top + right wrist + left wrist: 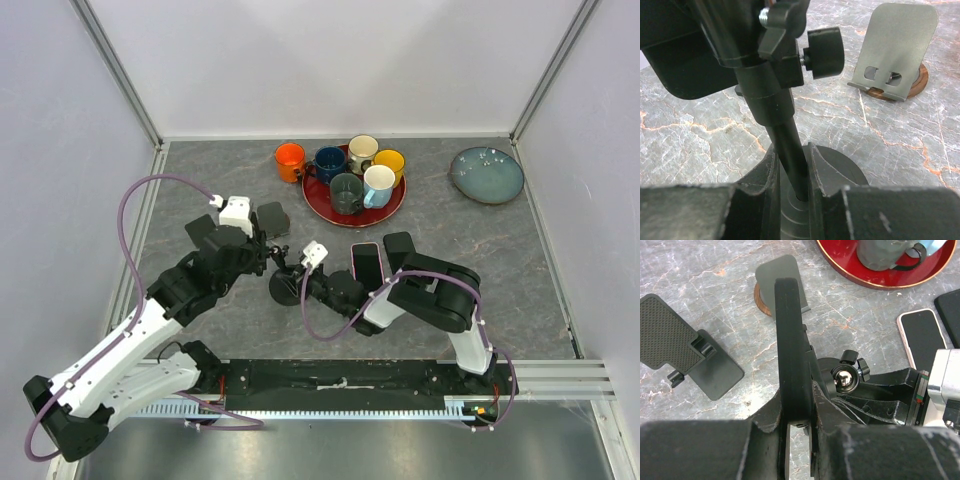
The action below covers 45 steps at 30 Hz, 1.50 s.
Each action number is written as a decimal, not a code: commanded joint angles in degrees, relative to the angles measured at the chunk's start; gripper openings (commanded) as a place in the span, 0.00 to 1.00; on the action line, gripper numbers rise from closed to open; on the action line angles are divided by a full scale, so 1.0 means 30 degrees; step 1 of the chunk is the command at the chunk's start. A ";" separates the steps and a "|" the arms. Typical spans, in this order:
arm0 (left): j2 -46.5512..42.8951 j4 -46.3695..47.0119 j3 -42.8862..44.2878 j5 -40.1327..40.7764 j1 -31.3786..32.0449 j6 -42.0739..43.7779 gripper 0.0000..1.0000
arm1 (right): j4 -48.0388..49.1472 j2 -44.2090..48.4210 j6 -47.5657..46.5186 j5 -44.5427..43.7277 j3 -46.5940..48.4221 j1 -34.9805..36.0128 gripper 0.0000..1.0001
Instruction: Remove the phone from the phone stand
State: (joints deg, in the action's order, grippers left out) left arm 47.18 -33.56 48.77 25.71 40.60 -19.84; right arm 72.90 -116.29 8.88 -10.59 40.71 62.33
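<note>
My left gripper (796, 414) is clenched on the edge of a thin dark slab (790, 340). It shows edge-on from my wrist, so I cannot tell whether the phone stand's cradle is in the pinch. Its long axis runs straight out from my fingers towards the far edge of the worktop. The ball joint (844, 378) sits just beside it, on the side facing my right arm.

My right gripper (790, 186) is clamped around the post (784, 140) of the phone stand (286, 288), low down, just above the round base (840, 167). The stand is left of the worktop's middle, nearer the near edge than the far one.

The left arm has the slab and the right one braces the stand. I judge the next move is to tilt the slab on the ball joint, while the post is held fast.

A pink-rimmed phone (365, 262) lies flat on the right, apart from the stand, and a bare metal stand (895, 50) stands beyond it.
</note>
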 commanded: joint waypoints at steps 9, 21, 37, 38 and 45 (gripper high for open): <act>-0.0992 -0.2234 0.1497 0.3096 -0.1082 -0.1034 0.02 | -0.4321 -0.0817 0.2341 -0.4352 -0.0972 -0.2523 0.00; -0.1576 -0.0093 0.1348 -0.0826 -0.1228 0.5263 0.02 | -0.4790 -0.1051 0.3249 -0.1774 -0.0767 -0.3607 0.00; -0.2716 0.0289 0.1027 -0.7138 -0.2312 0.6114 0.02 | -0.3999 -0.1139 0.3249 -0.0279 -0.1059 -0.4105 0.00; -0.2718 0.0231 0.1056 -0.6817 -0.2312 0.5969 0.02 | -0.3970 -0.1110 0.3278 -0.0279 -0.1089 -0.4163 0.00; -0.1811 -0.0561 0.0853 -0.3184 -0.2254 0.0650 0.02 | -0.3530 -0.0495 0.3338 -0.1798 -0.1645 -0.3872 0.00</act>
State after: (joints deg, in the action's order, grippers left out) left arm 44.62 -33.76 48.36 9.89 33.89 -10.17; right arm 73.73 -116.22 12.45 3.36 39.77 57.49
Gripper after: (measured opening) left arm 0.190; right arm 0.277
